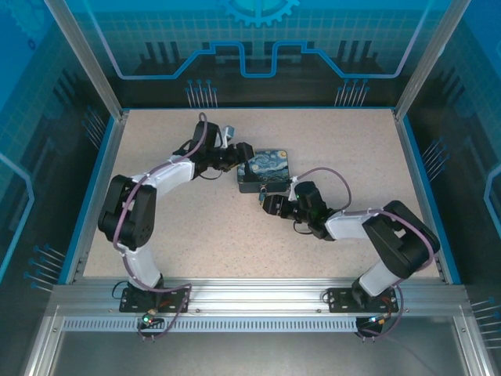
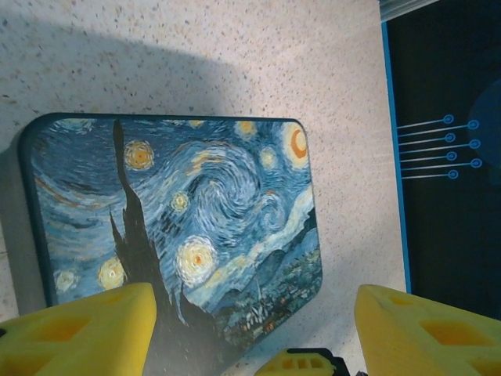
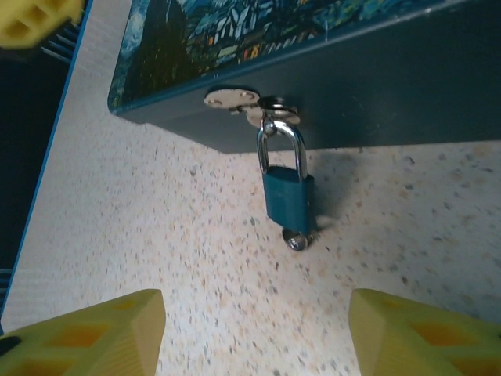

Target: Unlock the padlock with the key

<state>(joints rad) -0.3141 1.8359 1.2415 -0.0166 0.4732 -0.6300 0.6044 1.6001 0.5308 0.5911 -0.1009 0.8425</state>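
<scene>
The small teal padlock point(image 3: 287, 197) hangs by its silvery shackle from the hasp on the front wall of the starry-night tin point(image 3: 368, 86) and lies on the table. A short silvery stub of the key point(image 3: 297, 239) sticks out of the padlock's lower end. My right gripper point(image 3: 257, 333) is open just in front of the padlock, one yellow finger on each side, touching nothing. My left gripper point(image 2: 254, 337) is open at the tin's point(image 2: 176, 227) left edge, its left finger over the lid and its right finger past the rim. From above, both grippers meet at the tin point(image 1: 266, 168).
The tin stands mid-table on the speckled tabletop point(image 1: 196, 235). A blue rim point(image 2: 394, 157) borders the table, with dark enclosure walls beyond. A yellow finger point(image 2: 301, 362) of the right gripper shows below the tin in the left wrist view.
</scene>
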